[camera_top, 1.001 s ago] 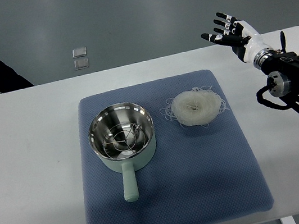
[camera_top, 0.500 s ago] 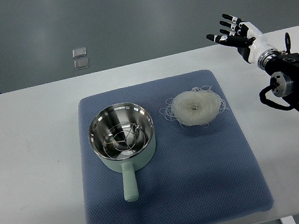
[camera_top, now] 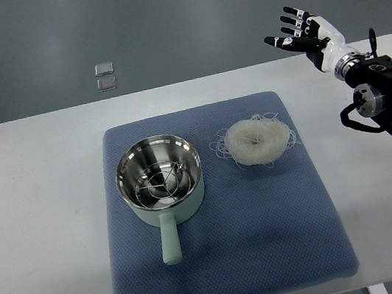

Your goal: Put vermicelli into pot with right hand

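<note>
1. While the right hand (camera_top: 302, 28) hangs past the worktop's (camera_top: 43, 216) far right corner, its fingers are spread and hold nothing, well apart from the vermicelli (camera_top: 257, 140).
2. That vermicelli, a loose white nest, lies on the right half of the blue mat (camera_top: 233, 260), near the mat's far edge; the pot (camera_top: 160, 179) stands left of it, handle toward the near edge.
3. Risk, as I judge it: stray loops may snag on the fingers or trail over the pot's rim, and a shallow grasp could shed strands on the mat.
4. Against half a second ago, the hand sits slightly higher and leftward; pot and vermicelli are unmoved.
</note>
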Robot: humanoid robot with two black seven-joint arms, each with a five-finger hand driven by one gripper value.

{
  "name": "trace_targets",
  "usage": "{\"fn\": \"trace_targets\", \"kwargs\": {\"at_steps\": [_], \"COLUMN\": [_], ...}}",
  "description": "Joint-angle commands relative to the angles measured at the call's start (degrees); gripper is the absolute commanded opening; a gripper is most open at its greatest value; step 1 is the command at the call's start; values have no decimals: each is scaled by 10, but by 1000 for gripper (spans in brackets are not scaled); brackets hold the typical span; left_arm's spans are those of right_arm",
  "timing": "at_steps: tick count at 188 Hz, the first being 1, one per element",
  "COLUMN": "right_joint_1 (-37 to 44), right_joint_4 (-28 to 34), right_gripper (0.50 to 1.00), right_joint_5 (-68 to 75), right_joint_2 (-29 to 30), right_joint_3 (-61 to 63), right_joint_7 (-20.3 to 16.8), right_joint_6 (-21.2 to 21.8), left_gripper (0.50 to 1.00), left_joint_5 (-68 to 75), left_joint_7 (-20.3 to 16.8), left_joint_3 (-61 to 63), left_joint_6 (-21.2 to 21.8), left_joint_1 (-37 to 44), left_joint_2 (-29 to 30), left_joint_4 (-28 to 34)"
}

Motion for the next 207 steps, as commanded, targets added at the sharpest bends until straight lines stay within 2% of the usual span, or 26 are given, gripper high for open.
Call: {"fn": "trace_targets", "kwargs": {"at_steps": [1,27,66,86,128,149,207], "right_joint_1": [16,48,123,159,188,186,181], "right_joint_4": [5,47,96,122,134,134,129], "right_gripper": [924,924,924,924,924,921,921], "right_joint_5": [-111,-226,-291,-314,-399,-440,-451], "right_joint_2": [-13,-46,-97,-113,-107,-98,-77], "right_joint_3": [-40,-108,-225,-271,-340,-357,-389], "right_joint_7": [0,-1,0,-1,-6,-21,-35], "right_joint_6": [27,72,160,186,185,182,156], "left_gripper": [1000,1000,1000,1000,1000,1000,1000], "left_joint_5": [0,0,0,0,0,1,4], "left_joint_7": [0,0,0,0,0,0,0], "left_joint_3": [1,1,1,3,4,5,6], "left_joint_6": [0,0,0,0,0,0,-1], "left_joint_1": [0,0,0,0,-1,-2,-2], "left_joint_2": [0,0,0,0,0,0,0], "left_joint_4": [1,4,4,4,0,0,-2]}}
